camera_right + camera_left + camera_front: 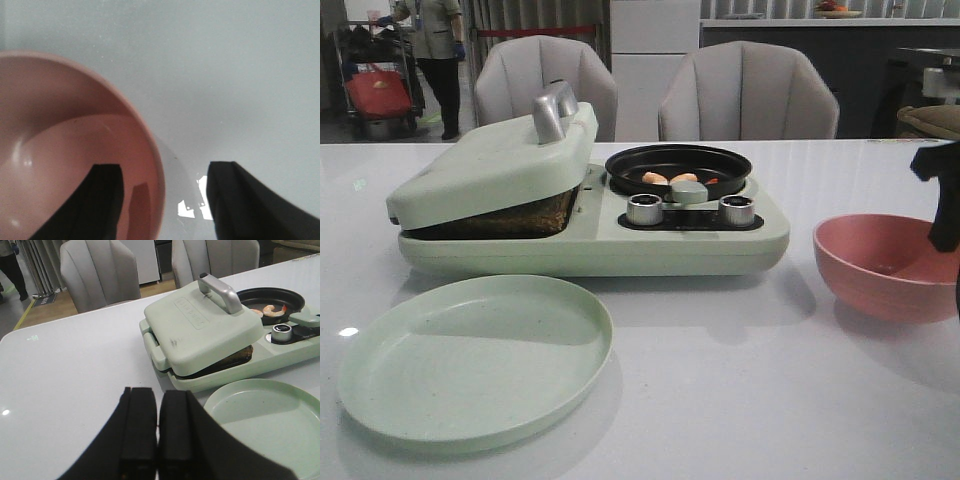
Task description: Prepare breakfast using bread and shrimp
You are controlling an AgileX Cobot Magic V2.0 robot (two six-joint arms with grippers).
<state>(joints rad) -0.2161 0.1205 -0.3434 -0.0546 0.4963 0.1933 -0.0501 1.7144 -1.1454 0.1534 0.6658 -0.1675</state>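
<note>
The pale green breakfast maker [620, 240] stands mid-table. Its lid [495, 165] rests tilted, almost down, and a brown edge of the bread [525, 215] [235, 355] shows in the gap beneath it. A few orange-pink shrimp [670, 178] [272, 310] lie in the black pan [678, 160] on the maker's right half. My left gripper [158, 392] is shut on nothing and hovers over bare table, left of the maker. My right gripper [165, 170] is open above the pink bowl [60, 150], one finger over the bowl's inside and the other outside the rim.
An empty pale green plate [475, 360] [270, 420] lies in front of the maker. The pink bowl [885, 265] sits at the right and looks empty. Two silver knobs [645, 208] face front. Two grey chairs [745, 90] stand behind the table.
</note>
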